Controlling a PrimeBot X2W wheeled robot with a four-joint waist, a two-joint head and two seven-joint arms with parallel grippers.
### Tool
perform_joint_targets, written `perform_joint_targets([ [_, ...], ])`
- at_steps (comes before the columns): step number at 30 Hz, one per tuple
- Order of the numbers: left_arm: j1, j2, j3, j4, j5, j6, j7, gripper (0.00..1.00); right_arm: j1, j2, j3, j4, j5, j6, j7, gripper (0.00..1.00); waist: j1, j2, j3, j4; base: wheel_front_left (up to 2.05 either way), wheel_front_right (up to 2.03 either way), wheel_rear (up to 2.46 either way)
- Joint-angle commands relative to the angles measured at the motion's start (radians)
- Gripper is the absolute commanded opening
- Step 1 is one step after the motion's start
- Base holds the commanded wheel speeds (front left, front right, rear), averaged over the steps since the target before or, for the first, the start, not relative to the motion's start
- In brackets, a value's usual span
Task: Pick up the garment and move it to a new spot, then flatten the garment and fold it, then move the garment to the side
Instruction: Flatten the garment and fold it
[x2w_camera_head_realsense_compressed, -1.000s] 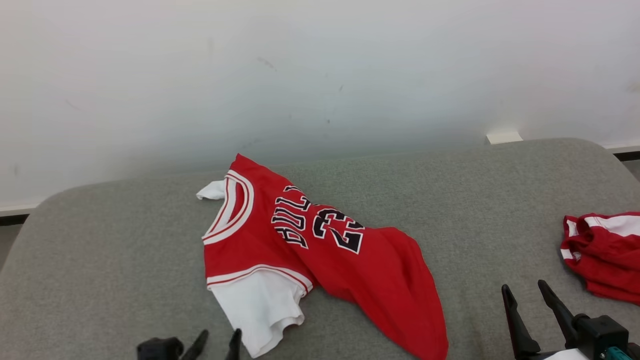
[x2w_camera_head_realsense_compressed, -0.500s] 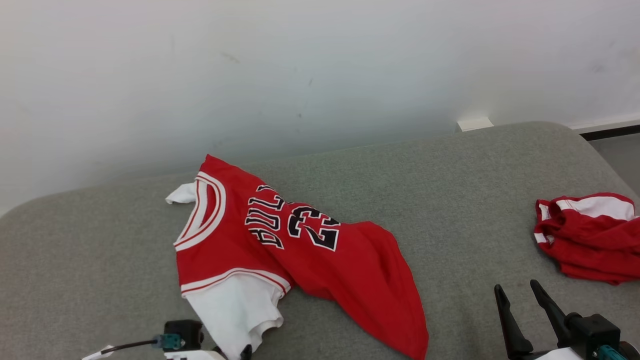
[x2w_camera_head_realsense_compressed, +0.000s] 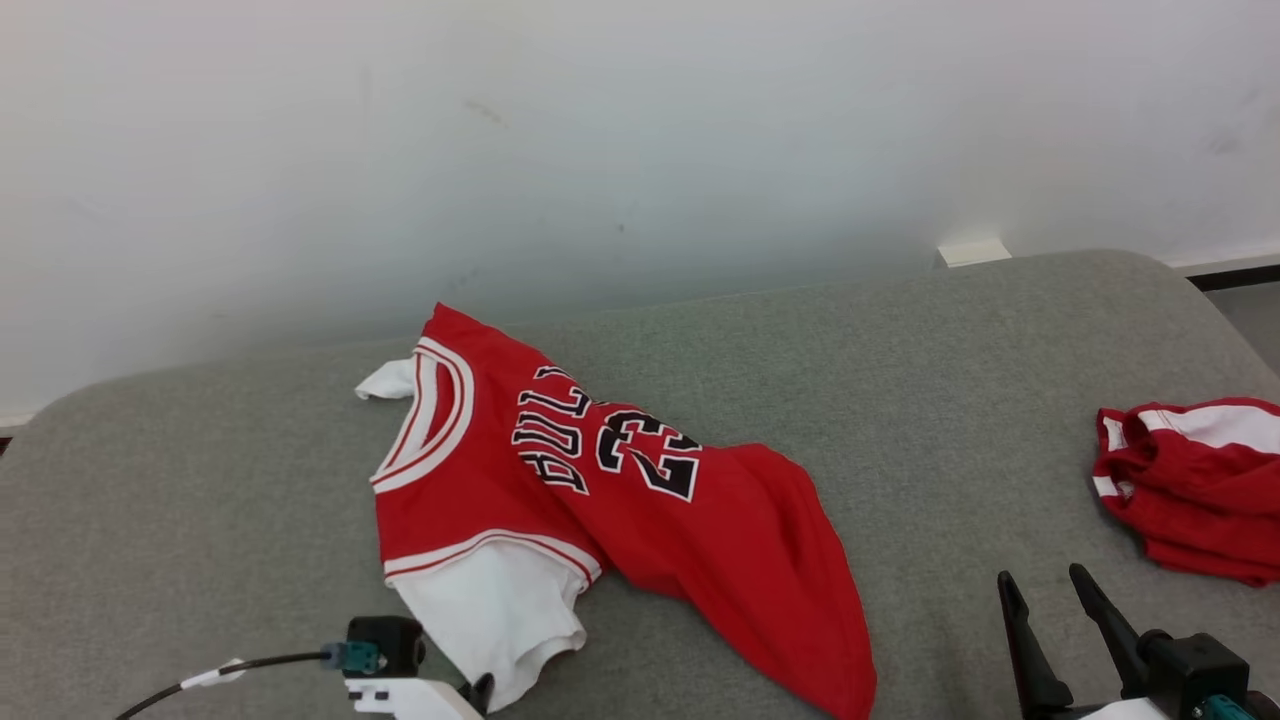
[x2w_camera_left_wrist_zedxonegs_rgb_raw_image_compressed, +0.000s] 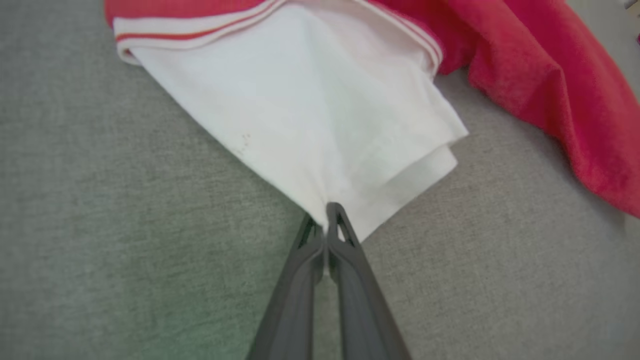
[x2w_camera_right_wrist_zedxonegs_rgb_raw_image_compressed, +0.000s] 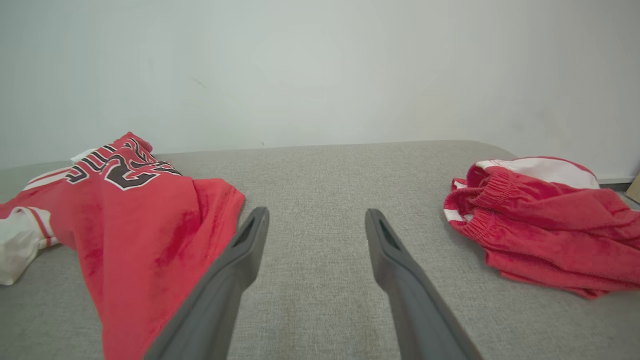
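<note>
Head view: rumpled red jersey (x2w_camera_head_realsense_compressed: 622, 512) (soft knit)

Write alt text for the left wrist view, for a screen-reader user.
The left gripper, two dark fingers, is pinched shut on the corner of a white sleeve, which puckers toward the tips. The sleeve belongs to a red jersey that runs off to the upper right, all lying on a grey fabric surface.
</note>
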Motion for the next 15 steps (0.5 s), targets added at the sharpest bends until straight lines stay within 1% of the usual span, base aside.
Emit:
perform_joint_targets([
  [1, 0.002, 0.014, 0.003, -0.010, -0.005, 0.000, 0.003, 0.00, -0.004, -0.007, -0.005, 0.001, 0.000, -0.002, -0.007, 1.00, 0.0000, 0.0000, -0.006, 0.015, 0.00, 0.00, 0.00],
  [6, 0.049, 0.069, 0.010, -0.104, -0.001, 0.021, 0.050, 0.00, 0.006, -0.015, -0.023, -0.004, -0.002, -0.002, -0.005, 1.00, 0.0000, 0.0000, -0.017, 0.061, 0.00, 0.00, 0.00],
  [10, 0.112, 0.117, 0.033, -0.196, -0.015, 0.055, 0.087, 0.00, 0.014, -0.021, -0.036, -0.010, -0.005, -0.002, 0.000, 1.00, 0.0000, 0.0000, -0.018, 0.089, 0.00, 0.00, 0.00],
  [15, 0.196, 0.159, 0.066, -0.275, -0.041, 0.092, 0.124, 0.00, 0.020, -0.025, -0.048, -0.027, -0.011, -0.002, 0.010, 1.00, 0.0000, 0.0000, -0.016, 0.112, 0.00, 0.00, 0.00],
])
